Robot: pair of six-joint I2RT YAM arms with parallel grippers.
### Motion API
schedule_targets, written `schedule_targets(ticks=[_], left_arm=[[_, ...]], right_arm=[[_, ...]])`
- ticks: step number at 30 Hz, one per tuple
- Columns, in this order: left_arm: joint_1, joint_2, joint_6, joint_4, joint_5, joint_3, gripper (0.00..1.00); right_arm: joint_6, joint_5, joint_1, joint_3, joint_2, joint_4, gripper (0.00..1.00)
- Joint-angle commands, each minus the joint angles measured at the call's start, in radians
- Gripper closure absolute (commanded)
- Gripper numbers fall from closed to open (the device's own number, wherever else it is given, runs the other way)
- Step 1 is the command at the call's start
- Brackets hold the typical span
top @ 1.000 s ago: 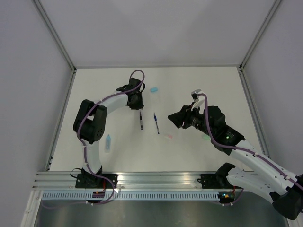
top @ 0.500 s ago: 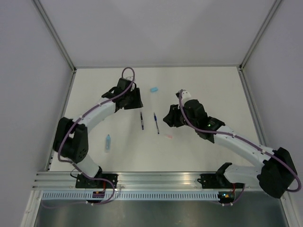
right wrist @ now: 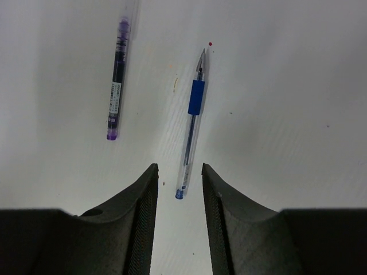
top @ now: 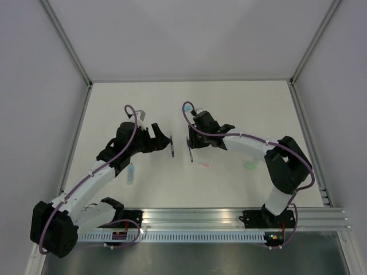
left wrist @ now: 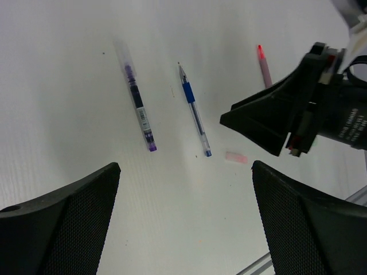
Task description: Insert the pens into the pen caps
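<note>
A black pen [top: 171,146] and a dark blue pen [top: 189,150] lie side by side mid-table. My left gripper [top: 162,139] hovers just left of the black pen, open wide and empty. In the left wrist view [left wrist: 184,166] both pens [left wrist: 137,100] [left wrist: 194,112] lie ahead of it, with a pink pen cap [left wrist: 235,156] and a pink pen [left wrist: 264,66] further right. My right gripper [top: 190,142] is over the blue pen. In the right wrist view the blue pen's [right wrist: 192,123] rear end lies between the open fingertips [right wrist: 179,167], untouched.
A pale blue marker [top: 131,173] lies near the left arm. The pink cap [top: 203,165] sits just right of the blue pen, and a pale green marker [top: 250,166] lies under the right forearm. White walls enclose the table on three sides.
The left gripper has opened wide and pulled back toward the near left. The right arm has swung left across the table to the blue pen, its jaws narrowing a little.
</note>
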Motion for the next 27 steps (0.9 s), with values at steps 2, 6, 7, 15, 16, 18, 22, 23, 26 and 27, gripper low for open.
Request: schedule_targets(ticks=[2, 6, 7, 15, 16, 18, 22, 23, 26, 27], left_arm=[[0.003, -0.181, -0.039, 0.129, -0.091, -0.077, 0.00], [0.003, -0.278, -0.040, 0.131, -0.137, -0.117, 0.00], [0.003, -0.298, -0.042, 0.134, -0.163, -0.132, 0.00], [0.003, -0.355, -0.051, 0.158, -0.163, -0.158, 0.00], [0.003, -0.356, -0.052, 0.158, -0.166, -0.160, 0.00], [0.003, -0.358, -0.054, 0.158, -0.169, -0.160, 0.00], [0.003, -0.373, -0.058, 0.166, -0.175, -0.174, 0.00], [0.003, -0.373, -0.058, 0.175, -0.177, -0.178, 0.00], [0.003, -0.367, -0.060, 0.175, -0.186, -0.181, 0.00], [0.003, -0.365, -0.060, 0.174, -0.186, -0.178, 0.00]], right_arm=[[0.010, 0.071, 0.064, 0.166, 0.096, -0.107, 0.59], [0.007, 0.186, 0.101, 0.242, 0.167, -0.207, 0.58], [0.010, 0.208, 0.101, 0.240, 0.170, -0.213, 0.59], [0.003, 0.226, 0.107, 0.260, 0.244, -0.256, 0.59], [0.003, 0.222, 0.109, 0.262, 0.248, -0.256, 0.60], [0.001, 0.216, 0.119, 0.266, 0.264, -0.263, 0.60], [0.003, 0.220, 0.130, 0.265, 0.281, -0.276, 0.66], [0.006, 0.220, 0.132, 0.263, 0.284, -0.281, 0.67], [0.015, 0.217, 0.135, 0.263, 0.293, -0.296, 0.70], [0.016, 0.214, 0.135, 0.266, 0.298, -0.302, 0.71]])
